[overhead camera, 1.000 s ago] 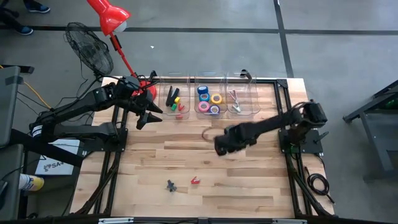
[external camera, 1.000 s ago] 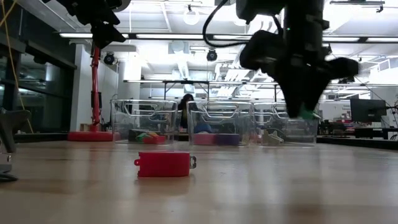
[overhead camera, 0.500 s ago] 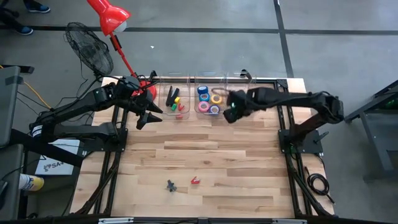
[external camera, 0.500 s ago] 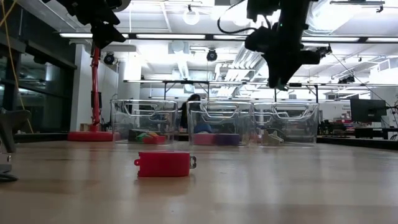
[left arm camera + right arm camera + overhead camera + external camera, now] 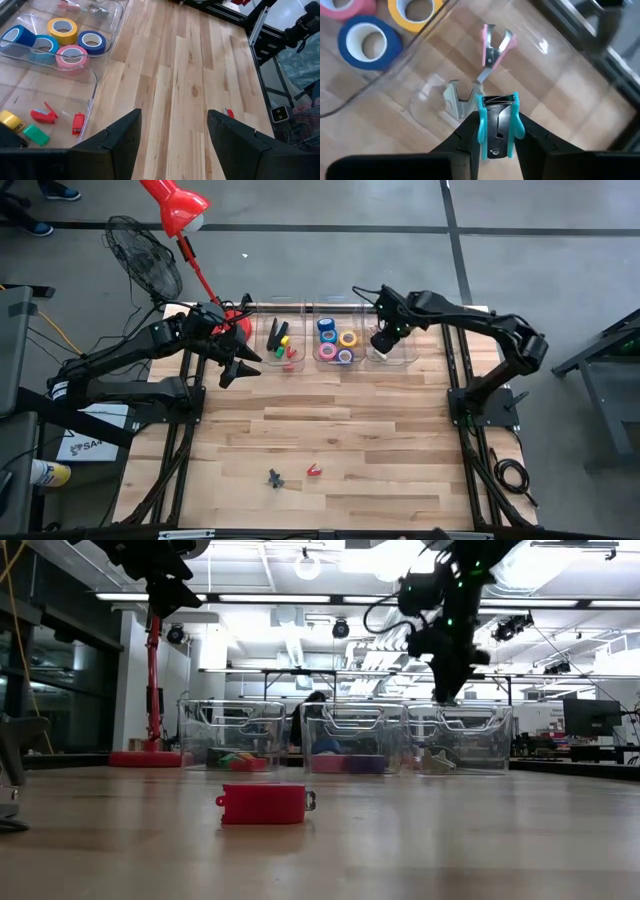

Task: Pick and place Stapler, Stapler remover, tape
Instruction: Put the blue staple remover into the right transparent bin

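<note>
My right gripper [image 5: 384, 340] hangs over the right clear bin [image 5: 404, 352], shut on a teal stapler remover [image 5: 497, 125]. A pink remover [image 5: 494, 44] and a beige one [image 5: 454, 98] lie on that bin's floor. The middle bin [image 5: 337, 358] holds the tape rolls [image 5: 62, 30], blue, yellow and pink. The left bin [image 5: 283, 360] holds small red, yellow and green staplers [image 5: 44, 115]. A small red stapler [image 5: 314, 471] and a dark piece [image 5: 274, 478] lie near the table's near edge. My left gripper [image 5: 172, 135] waits open beside the left bin. My right gripper pinches the teal stapler remover by its two side wings [image 5: 481, 131] between both fingers, coming from above and pointing down. Its toothed end [image 5: 498, 99] sticks out past the fingertips. The remover is lifted clear, above the right bin's floor.
A red lamp [image 5: 175, 208] and a wire fan [image 5: 142, 255] stand at the table's far left corner. The three clear bins line the far edge. Bare wood [image 5: 330, 425] fills the table's middle. A person shows far behind the bins in the low view.
My right gripper has travelled from over the table's middle toward the far edge, carrying the teal remover, and now hangs over the right bin. It has stayed shut on the remover. My left arm has kept still.
</note>
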`<state>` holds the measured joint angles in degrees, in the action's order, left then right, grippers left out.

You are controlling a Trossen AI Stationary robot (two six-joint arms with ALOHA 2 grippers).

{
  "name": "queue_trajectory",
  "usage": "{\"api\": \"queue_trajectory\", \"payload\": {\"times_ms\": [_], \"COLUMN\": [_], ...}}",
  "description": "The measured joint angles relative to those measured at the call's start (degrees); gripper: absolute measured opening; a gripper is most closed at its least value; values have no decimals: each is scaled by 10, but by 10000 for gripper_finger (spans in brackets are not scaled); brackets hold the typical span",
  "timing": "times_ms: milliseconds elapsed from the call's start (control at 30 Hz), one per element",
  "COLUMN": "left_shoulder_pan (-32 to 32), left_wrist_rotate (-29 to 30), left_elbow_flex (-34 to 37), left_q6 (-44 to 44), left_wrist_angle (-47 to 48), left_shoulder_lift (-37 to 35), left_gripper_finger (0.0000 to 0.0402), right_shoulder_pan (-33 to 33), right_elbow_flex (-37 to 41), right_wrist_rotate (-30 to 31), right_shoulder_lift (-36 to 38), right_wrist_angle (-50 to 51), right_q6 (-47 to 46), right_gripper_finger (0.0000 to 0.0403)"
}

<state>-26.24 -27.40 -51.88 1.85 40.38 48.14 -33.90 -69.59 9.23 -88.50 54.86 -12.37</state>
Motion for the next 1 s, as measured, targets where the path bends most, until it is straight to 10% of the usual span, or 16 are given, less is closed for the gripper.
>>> {"api": "queue_trajectory", "payload": {"times_ms": [333, 1000], "left_shoulder_pan": [0, 0], "left_wrist_rotate": [0, 0], "left_elbow_flex": [0, 0], "left_q6": [0, 0], "left_wrist_angle": [0, 0], "left_shoulder_lift": [0, 0], "left_gripper_finger": [223, 223], "right_shoulder_pan": [-40, -48], "right_elbow_flex": [0, -1], "right_wrist_rotate": [-33, -36], "right_shoulder_lift": [-63, -68], "right_wrist_angle": [-24, -27], "right_q6": [148, 149], "right_gripper_finger": [83, 173]}}
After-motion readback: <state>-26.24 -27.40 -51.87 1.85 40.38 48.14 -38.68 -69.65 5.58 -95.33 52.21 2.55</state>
